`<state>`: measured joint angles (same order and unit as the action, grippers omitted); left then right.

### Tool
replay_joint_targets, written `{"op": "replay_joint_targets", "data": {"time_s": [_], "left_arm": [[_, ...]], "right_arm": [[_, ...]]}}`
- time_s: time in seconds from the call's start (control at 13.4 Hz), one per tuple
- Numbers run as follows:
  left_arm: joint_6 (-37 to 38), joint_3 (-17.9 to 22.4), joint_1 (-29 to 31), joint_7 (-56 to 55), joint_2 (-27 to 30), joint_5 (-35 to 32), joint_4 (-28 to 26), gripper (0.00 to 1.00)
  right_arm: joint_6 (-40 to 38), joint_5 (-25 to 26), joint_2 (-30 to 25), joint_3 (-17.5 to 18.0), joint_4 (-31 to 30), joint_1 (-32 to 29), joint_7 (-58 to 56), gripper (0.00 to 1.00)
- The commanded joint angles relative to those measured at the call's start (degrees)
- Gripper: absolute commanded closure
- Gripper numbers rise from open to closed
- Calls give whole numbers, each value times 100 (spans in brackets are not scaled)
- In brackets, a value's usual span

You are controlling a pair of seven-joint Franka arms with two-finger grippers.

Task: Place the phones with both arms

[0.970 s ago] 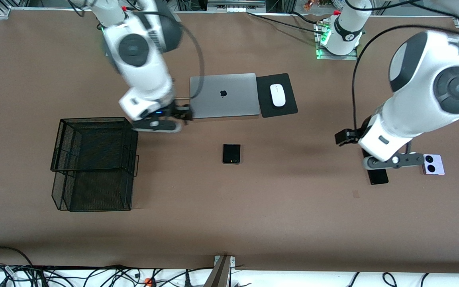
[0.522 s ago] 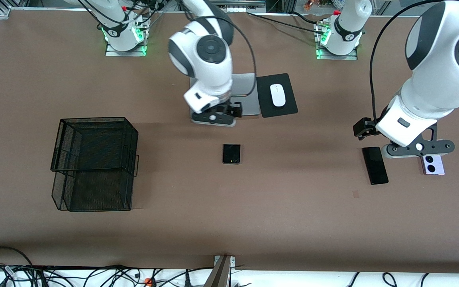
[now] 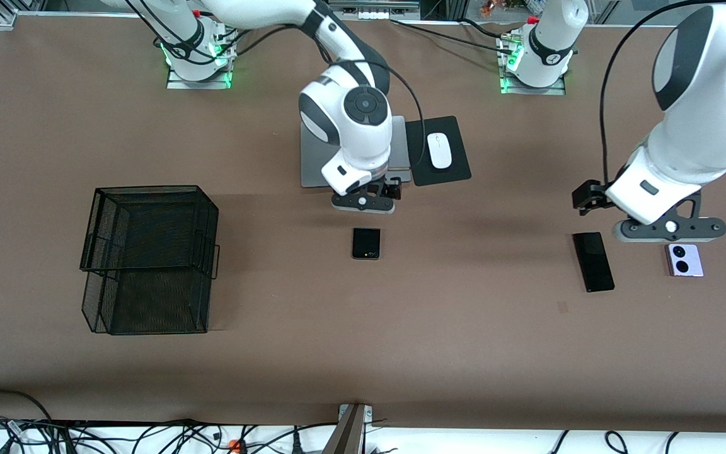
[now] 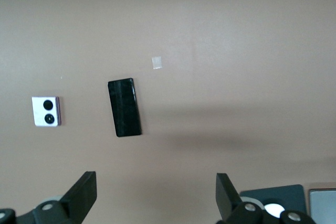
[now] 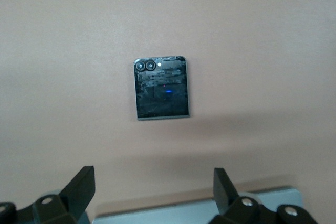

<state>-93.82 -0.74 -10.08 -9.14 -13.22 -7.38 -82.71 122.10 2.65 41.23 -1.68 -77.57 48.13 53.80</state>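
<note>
My right tool (image 3: 363, 203) hangs with its fingers (image 5: 81, 187) wide apart and nothing in them, over the worktop (image 3: 464, 353) at the laptop's (image 3: 312, 157) near edge. The square black phone (image 3: 366, 243) lies flat just nearer the camera than it.

My left tool (image 3: 668, 228) is also spread wide and empty, over the worktop toward the left arm's end. The long black phone (image 3: 593, 261) and the lilac-white phone (image 3: 684, 260) lie side by side, apart, just nearer the camera than it.

Since a second ago the right tool has swung from beside the wire basket (image 3: 149, 258) across the laptop. The left tool has drawn back off the two phones, uncovering both. The mouse (image 3: 439, 151) sits on its pad (image 3: 454, 167), unmoved.
</note>
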Motion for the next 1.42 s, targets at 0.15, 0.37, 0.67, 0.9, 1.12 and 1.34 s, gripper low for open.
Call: {"op": "replay_joint_targets", "data": {"time_s": [0.15,0.37,0.67,0.9,1.12,1.34], "left_arm": [[-690,-75,102,483,1032,61,-1485,0],[-646,-75,129,519,1014,61,-1450,0],[-637,-66,137,554,988,61,-1415,0],[-637,-75,137,554,988,61,-1406,0],[-637,-75,129,545,988,70,-1397,0],[-532,-84,129,484,996,70,-1397,0]], "right_arm": [[577,121,517,-78,155,3,16,0],[938,323,781,-104,164,-5,-10,0],[1420,368,1010,-183,172,-67,-36,0],[1747,359,1150,-184,190,-111,-19,0],[1843,367,1256,-245,208,-120,-28,0],[1914,402,1361,-254,208,-85,-37,0]]}}
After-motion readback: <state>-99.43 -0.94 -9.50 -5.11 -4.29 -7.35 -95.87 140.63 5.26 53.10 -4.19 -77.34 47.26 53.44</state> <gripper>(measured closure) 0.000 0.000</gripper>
